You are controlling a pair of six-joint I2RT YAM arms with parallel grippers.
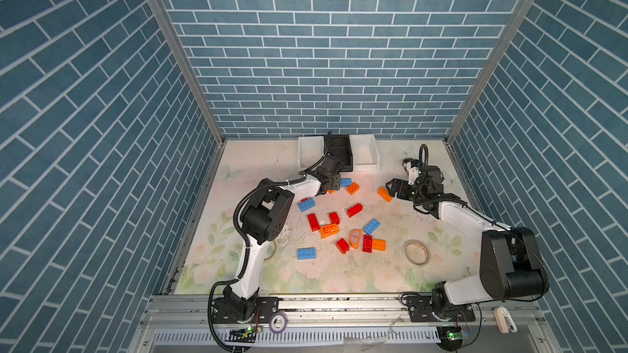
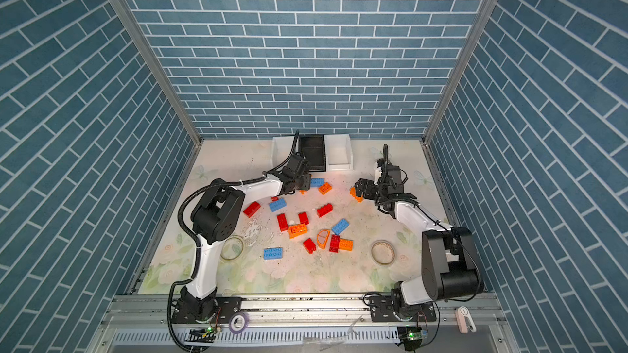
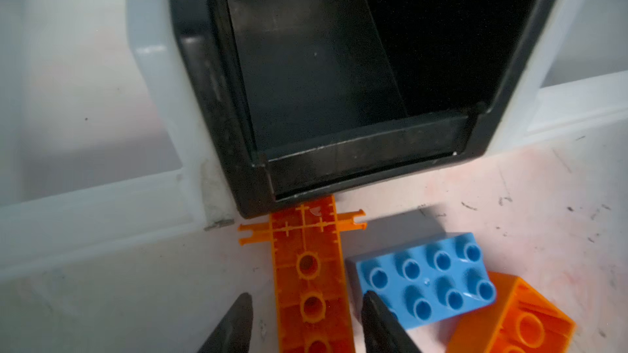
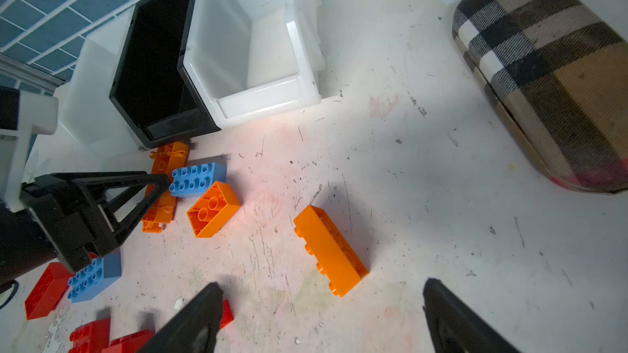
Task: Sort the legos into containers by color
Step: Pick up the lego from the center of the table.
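Where the desk [image 1: 258, 161] lies nearest in both top views, a clear tape roll [image 1: 416, 252] and a near blue brick [image 1: 306, 253] sit well apart. Behind them the legos [image 1: 354, 209] lie loose across the middle in red, orange and blue, an orange arched piece [image 1: 355, 238] among them. Farther back, the right hand [image 4: 322, 284] hangs released, jaws wide, over an orange brick [image 4: 329, 249] lying on its side. The left hand [image 3: 307, 295] straddles a long orange piece [image 3: 304, 232] that lies underside up. Its jaws are apart, with a gap showing on one side. A far blue brick [image 3: 424, 276], studs up, sits just beside. The piece's far end meets the black container [image 1: 341, 146], which stands between the white containers [image 1: 307, 156] by the back wall.
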